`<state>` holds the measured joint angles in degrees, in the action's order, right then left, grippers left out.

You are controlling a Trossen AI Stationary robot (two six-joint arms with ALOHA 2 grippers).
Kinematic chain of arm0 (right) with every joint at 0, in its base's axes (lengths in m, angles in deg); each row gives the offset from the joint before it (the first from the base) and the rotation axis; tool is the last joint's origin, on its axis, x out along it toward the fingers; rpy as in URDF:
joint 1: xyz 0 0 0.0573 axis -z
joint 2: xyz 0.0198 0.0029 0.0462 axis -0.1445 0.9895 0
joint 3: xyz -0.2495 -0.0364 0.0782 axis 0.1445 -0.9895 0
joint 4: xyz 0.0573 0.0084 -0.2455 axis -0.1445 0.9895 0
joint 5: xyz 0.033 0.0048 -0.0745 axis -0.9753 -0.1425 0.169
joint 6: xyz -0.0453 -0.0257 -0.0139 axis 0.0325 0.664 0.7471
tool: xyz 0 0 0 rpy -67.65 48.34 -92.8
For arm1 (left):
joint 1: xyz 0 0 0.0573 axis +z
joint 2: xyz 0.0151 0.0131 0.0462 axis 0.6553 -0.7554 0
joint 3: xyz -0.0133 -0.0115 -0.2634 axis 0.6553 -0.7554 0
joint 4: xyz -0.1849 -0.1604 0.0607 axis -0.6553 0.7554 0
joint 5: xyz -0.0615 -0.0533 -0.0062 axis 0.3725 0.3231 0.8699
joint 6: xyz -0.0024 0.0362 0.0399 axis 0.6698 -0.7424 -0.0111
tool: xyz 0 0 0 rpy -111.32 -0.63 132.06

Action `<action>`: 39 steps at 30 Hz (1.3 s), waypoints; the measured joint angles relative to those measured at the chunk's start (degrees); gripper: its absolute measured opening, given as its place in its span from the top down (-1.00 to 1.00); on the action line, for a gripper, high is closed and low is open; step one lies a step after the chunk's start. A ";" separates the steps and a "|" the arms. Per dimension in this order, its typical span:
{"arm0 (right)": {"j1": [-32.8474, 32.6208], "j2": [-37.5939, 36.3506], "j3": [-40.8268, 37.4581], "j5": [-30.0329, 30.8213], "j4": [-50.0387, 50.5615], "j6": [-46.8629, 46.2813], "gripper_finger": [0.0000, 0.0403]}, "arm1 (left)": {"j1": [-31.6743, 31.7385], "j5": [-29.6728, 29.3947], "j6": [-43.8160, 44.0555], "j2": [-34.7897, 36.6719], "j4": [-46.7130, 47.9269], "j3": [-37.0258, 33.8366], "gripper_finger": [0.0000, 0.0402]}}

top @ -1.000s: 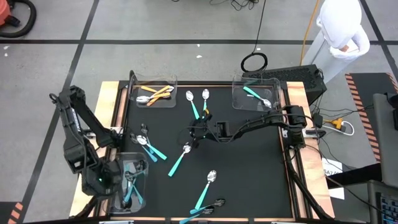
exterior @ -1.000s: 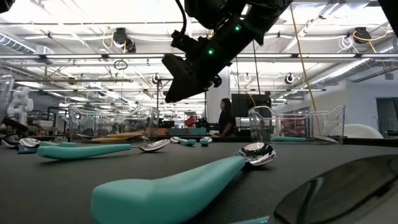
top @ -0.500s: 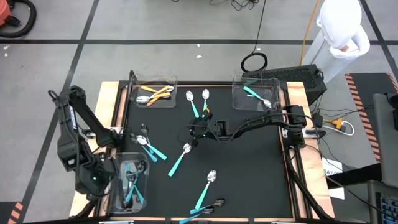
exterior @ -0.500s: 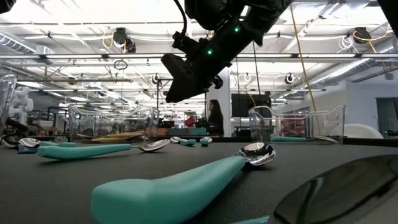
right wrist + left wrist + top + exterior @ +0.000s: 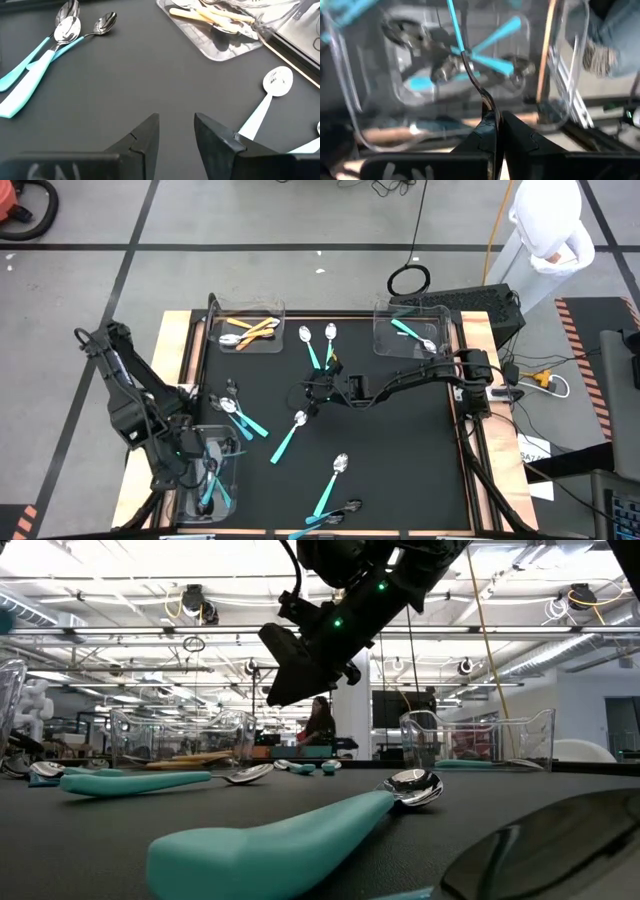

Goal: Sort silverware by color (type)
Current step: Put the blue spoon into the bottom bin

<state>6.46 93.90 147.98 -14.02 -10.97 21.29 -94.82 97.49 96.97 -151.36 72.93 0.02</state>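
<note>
Left gripper [image 5: 494, 125]: fingers pressed together on the dark curved head end of a teal-handled utensil [image 5: 455, 30], which hangs over the near-left bin [image 5: 232, 465]. The high view shows only the arm's body over that bin, at about 8 o'clock on the mat; the grip itself shows in the left wrist view alone.

Near-left bin contents: several teal-handled pieces [image 5: 492, 62] lie crossed inside. Their heads are smeared in the left wrist view, so their finish is hard to call.

Right gripper [image 5: 176, 131]: fingers part-way apart with nothing between them, hovering above bare mat near the table's centre [image 5: 312, 394]. The low view shows it [image 5: 290, 665] clear of the surface, which the high view cannot settle.

Orange-handled utensils [image 5: 250, 332]: in the far-left bin [image 5: 278, 308] at 11 o'clock; the right wrist view shows them pale.

Far-right bin [image 5: 448, 315]: at 1 o'clock, holding a teal spoon [image 5: 412, 334].

Loose teal spoons: two at 12 o'clock [image 5: 320, 345], one at centre [image 5: 289, 436], a cluster at 9 o'clock [image 5: 240, 413], more at 6 o'clock [image 5: 330, 492].

Low view only: a large teal handle with silver bowl [image 5: 300, 830] close up; a dark shape at lower right is too close to identify.

Person [image 5: 545, 230]: in dark clothes, beyond the table's far side.
</note>
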 joint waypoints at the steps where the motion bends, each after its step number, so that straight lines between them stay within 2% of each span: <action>1: 0.00 0.00 0.00 0.00 0.00 0.02 0.40 | 0.36 -1.28 -0.30 -0.03 -0.14 0.00 0.91; 4: 0.00 0.00 0.00 0.00 0.02 0.13 0.40 | 1.22 -2.76 -0.21 -0.08 -0.09 0.00 0.89; 8: 0.00 0.00 0.00 0.00 0.47 0.40 0.40 | 1.40 -3.07 -3.50 -0.15 2.34 0.00 0.75; 16: 0.00 0.00 0.00 0.00 1.09 0.41 0.40 | 1.42 -10.55 -5.96 -2.65 8.61 0.00 0.46; 19: 0.11 0.00 0.00 -0.48 1.11 0.62 0.40 | 1.44 -13.79 -3.20 -3.48 8.70 0.00 0.40; 21: 0.68 0.00 0.00 -5.95 0.54 1.16 0.40 | 1.48 -15.87 1.14 -3.82 8.70 0.00 0.39; 25: 1.87 2.00 0.02 -22.22 -7.35 1.75 0.40 | 2.18 -20.19 7.34 -3.82 8.80 0.00 0.39; 27: 1.85 3.68 0.02 -25.30 -12.56 2.29 0.40 | 2.19 -21.69 11.76 -3.83 9.08 0.00 0.39; 31: 1.29 7.44 3.67 -25.51 -15.41 4.21 0.40 | 0.41 -31.10 23.40 -4.83 10.95 0.00 0.39; 35: 0.30 12.13 12.08 -25.49 -12.02 6.17 0.40 | -1.98 -44.26 30.07 -7.61 11.06 0.00 0.39; 39: -0.69 17.43 18.89 -25.10 -8.16 6.18 0.40 | -2.51 -53.95 36.14 -12.13 11.07 0.00 0.39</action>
<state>5.78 111.32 166.88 -39.12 -19.13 27.47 -97.33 43.55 133.12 -163.49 84.00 0.02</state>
